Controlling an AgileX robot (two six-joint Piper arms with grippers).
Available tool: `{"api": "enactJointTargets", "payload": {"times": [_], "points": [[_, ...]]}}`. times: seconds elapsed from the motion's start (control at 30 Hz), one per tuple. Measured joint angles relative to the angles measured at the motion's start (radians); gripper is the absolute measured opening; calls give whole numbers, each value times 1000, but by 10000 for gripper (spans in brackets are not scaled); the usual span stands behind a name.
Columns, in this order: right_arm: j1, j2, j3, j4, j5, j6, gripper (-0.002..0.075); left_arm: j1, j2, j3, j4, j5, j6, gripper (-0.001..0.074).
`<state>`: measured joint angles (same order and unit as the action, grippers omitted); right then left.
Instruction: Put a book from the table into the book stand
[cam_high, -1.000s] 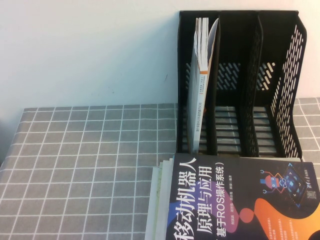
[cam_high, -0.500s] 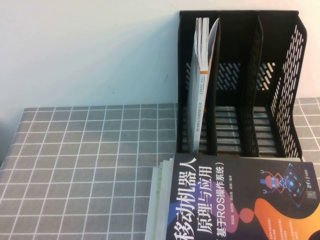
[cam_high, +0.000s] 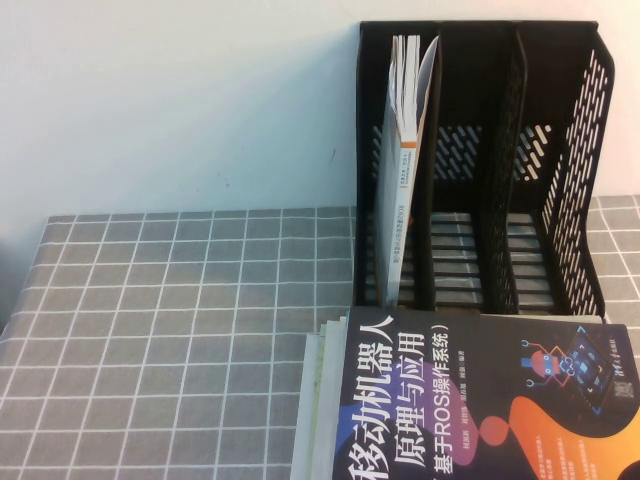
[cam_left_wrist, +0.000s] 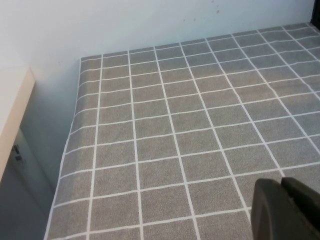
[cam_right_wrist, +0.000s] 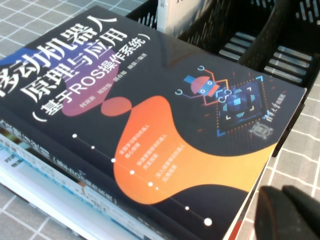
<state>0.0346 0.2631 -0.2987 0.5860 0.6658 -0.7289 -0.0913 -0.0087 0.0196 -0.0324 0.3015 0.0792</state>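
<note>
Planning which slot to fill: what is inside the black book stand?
The book stand has three slots. The leftmost holds one upright book, leaning slightly; the middle and right slots look empty, though their front floor is hidden behind the book stack. Neither tool touches anything.

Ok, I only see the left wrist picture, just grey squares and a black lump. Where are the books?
Observer: That lump is the left claw, over bare tablecloth. The high view shows a stack of books on the robot's right, at the table's near edge.
Operator: And where do they go?
Observer: Into the black book stand just behind the stack. One white book already stands in its left compartment.
Operator: Is the other claw holding one?
Observer: Not that I can see. The right claw is beside the top book, which has a dark cover with an orange shape.
</note>
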Motion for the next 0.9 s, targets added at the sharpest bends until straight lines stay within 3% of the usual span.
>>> {"api": "enactJointTargets", "payload": {"times": [0.73, 0.9], "points": [[0, -4, 25, 26, -24, 0, -3, 0, 0, 0, 2, 0, -7, -3], [0, -146, 101, 23, -39, 0, -3, 0, 0, 0, 2, 0, -8, -3]]}}
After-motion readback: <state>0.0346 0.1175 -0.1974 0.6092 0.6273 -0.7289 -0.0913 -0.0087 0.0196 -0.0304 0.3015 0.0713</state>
